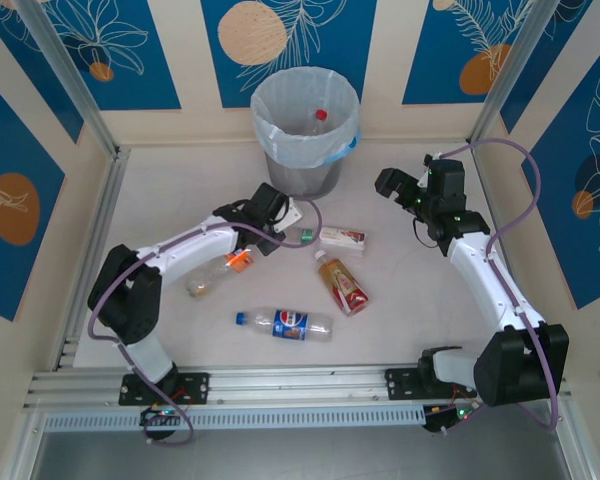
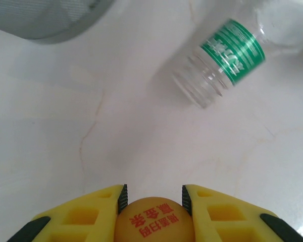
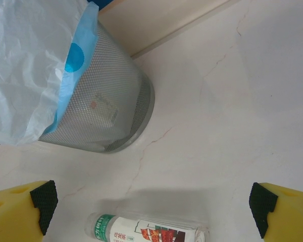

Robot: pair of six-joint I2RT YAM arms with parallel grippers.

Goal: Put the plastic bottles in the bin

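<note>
My left gripper (image 1: pixel 243 257) (image 2: pixel 154 197) is shut on the orange cap (image 2: pixel 154 222) of a clear plastic bottle (image 1: pixel 207 279), whose body stretches away to the lower left. Three more bottles lie to the right and front right of it. One has a green neck band and a white-red label (image 1: pixel 335 238) (image 2: pixel 232 50) (image 3: pixel 146 229), one a brown-red label (image 1: pixel 343 284), one a blue label (image 1: pixel 285 323). The bin (image 1: pixel 305 125) (image 2: pixel 45 20) (image 3: pixel 101 106), mesh with a white bag, stands at the back with a red-capped bottle (image 1: pixel 320 117) inside. My right gripper (image 1: pixel 400 188) (image 3: pixel 152 201) hangs open, right of the bin, above bare table.
Patterned blue and cream walls close off the back and both sides of the pale table (image 1: pixel 410 300). A metal rail (image 1: pixel 300 385) runs along the near edge by the arm bases. Bare table lies to the right of the bottles.
</note>
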